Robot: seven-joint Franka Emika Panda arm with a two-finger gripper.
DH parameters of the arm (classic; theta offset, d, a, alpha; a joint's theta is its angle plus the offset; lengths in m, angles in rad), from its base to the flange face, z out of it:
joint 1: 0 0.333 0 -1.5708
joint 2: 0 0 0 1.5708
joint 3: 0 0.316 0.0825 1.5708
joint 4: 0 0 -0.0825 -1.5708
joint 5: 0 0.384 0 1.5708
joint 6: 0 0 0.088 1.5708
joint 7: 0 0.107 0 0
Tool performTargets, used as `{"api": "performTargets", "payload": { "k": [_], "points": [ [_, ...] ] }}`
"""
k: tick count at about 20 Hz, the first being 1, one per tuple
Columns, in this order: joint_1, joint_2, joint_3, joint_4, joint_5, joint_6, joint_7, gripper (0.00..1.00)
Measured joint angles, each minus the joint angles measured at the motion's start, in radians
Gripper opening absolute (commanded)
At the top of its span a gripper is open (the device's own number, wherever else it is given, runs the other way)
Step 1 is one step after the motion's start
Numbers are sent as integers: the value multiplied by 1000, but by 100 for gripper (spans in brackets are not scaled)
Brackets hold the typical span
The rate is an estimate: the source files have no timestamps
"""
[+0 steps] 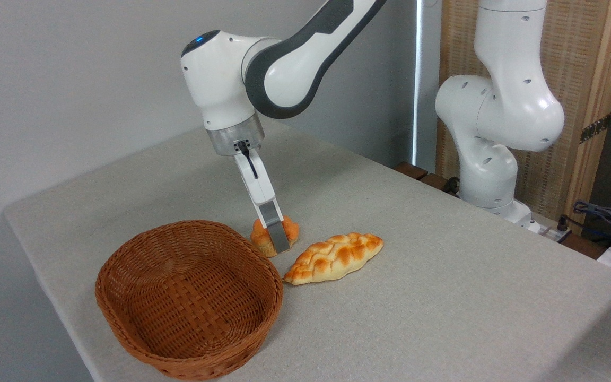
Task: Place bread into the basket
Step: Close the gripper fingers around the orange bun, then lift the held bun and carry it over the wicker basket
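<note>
The bread (259, 234), a small round bun with an orange lumpy top and a paler base, sits on the table just right of the basket's far rim. My gripper (279, 241) comes down on it from above, slightly tilted. Its near grey finger (276, 231) lies across the bun's front, and the other finger is hidden behind the bun, so the grip cannot be judged. The bun's base appears to touch the cloth. The basket (125, 313), an oval reddish-brown wicker one with nothing in it, stands at the front left of the table.
A longer braided golden loaf (334, 257) lies on the table just right of the bun and close to the basket's rim. A second white robot arm's base (488, 159) stands at the table's far right edge. Cables (602, 215) lie beyond it.
</note>
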Motion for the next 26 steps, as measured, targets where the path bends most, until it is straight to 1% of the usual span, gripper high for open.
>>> {"api": "performTargets", "payload": {
  "k": [5, 7, 9, 12, 14, 16, 17, 18, 21, 22, 25, 26],
  "points": [
    [0, 0, -1, 4, 0, -20, 30, 45],
    [2, -2, 1, 10, 3, -44, 39, 44],
    [5, -5, 3, 32, 10, -95, 57, 44],
    [7, -9, 17, 92, 12, -204, 152, 45],
    [9, -16, 48, 141, 12, -285, 220, 45],
    [12, -21, 85, 199, 12, -323, 261, 45],
    [12, -23, 109, 227, 0, -326, 271, 45],
    [13, -24, 128, 249, -26, -327, 275, 45],
    [14, -23, 181, 286, -128, -286, 275, 46],
    [15, -21, 189, 287, -148, -262, 267, 46],
    [15, -2, 193, 287, -181, -187, 207, 46],
    [15, 6, 192, 287, -202, -161, 187, 46]
  ]
}}
